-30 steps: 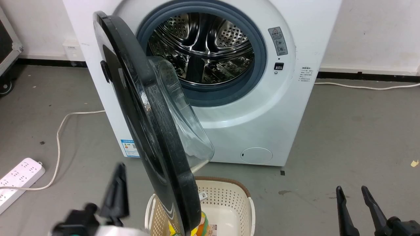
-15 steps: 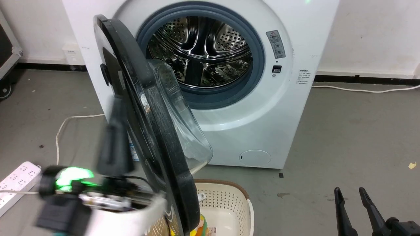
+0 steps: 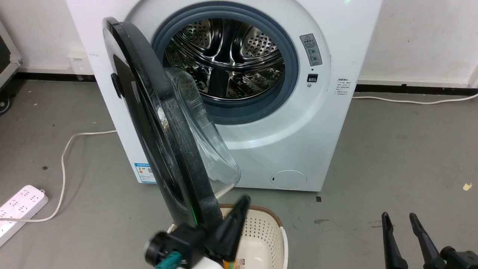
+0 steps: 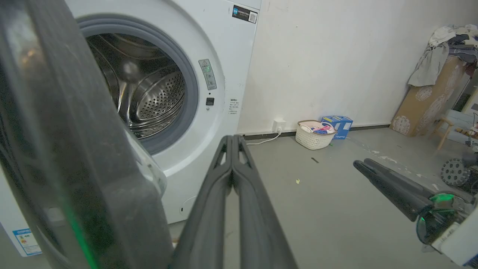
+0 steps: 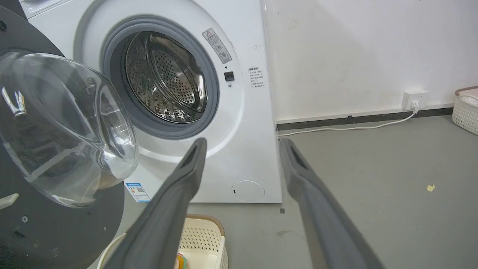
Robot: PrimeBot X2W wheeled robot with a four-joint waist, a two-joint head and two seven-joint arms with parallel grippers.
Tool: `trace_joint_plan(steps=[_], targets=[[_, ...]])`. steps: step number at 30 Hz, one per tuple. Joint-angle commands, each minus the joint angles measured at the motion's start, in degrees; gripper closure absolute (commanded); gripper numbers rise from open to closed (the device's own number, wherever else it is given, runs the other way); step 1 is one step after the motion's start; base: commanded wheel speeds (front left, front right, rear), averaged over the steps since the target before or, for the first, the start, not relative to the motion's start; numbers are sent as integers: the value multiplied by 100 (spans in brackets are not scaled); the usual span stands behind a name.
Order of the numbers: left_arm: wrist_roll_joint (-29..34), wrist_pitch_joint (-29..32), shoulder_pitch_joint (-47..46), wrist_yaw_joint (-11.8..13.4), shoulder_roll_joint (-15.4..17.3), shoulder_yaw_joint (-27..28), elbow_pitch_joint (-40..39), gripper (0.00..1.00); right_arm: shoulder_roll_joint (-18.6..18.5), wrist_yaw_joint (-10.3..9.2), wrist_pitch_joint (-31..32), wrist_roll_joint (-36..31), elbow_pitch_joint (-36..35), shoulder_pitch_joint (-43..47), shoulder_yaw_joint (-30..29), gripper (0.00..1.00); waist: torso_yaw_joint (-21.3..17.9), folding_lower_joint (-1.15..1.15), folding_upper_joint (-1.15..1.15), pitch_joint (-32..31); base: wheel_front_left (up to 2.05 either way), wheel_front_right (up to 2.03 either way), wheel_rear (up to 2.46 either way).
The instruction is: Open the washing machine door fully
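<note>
The white washing machine (image 3: 298, 142) stands against the wall, its steel drum (image 3: 227, 56) exposed. The washing machine door (image 3: 149, 123) hangs part-way open, nearly edge-on in the head view, with its glass bowl (image 3: 209, 149) facing the drum. My left gripper (image 3: 244, 201) is shut with nothing in it. It sits low, just right of the door's bottom rim on the bowl side; contact cannot be told. In the left wrist view the shut left gripper (image 4: 232, 139) points past the door's rim (image 4: 86, 179). My right gripper (image 3: 397, 218) stands open at the lower right, away from the door (image 5: 56, 123).
A cream laundry basket (image 3: 263, 231) sits on the floor under the door's lower edge. A white power strip (image 3: 20, 205) and its cable (image 3: 65, 149) lie at the left. Another cable (image 3: 410, 100) runs along the right wall. Grey floor spreads out to the right.
My left arm swung from the door's outer left side across to below and right of its bottom rim. The door's angle looks about the same. The right gripper has stayed put.
</note>
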Motion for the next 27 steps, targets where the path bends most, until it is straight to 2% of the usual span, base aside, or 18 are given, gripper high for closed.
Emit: trace_joint_plan(steps=[1,4,8,14,20,27], targets=[[-66,82,70,-23,23,-62,100,100,26,6,-26,26,28,-76,-3,0,13,0,0,-1,0,0,0],[-129,211,114,-38,21,-180,408,100,26,6,-26,38,59,-95,15,0,42,0,0,-5,0,0,0],[-122,175,115,69,20,-147,762,100,26,6,-26,53,82,-102,40,0,102,0,0,-18,0,0,0],[-53,33,34,145,91,-90,1178,100,26,6,-26,124,132,-45,72,0,406,0,0,-36,0,0,0],[-65,-50,11,147,146,-88,1351,100,26,6,-26,243,177,-13,108,0,1024,0,0,-52,0,0,0],[-84,-67,-21,198,201,-54,1344,100,26,6,-26,327,242,-42,236,0,1920,0,0,-46,0,0,0]])
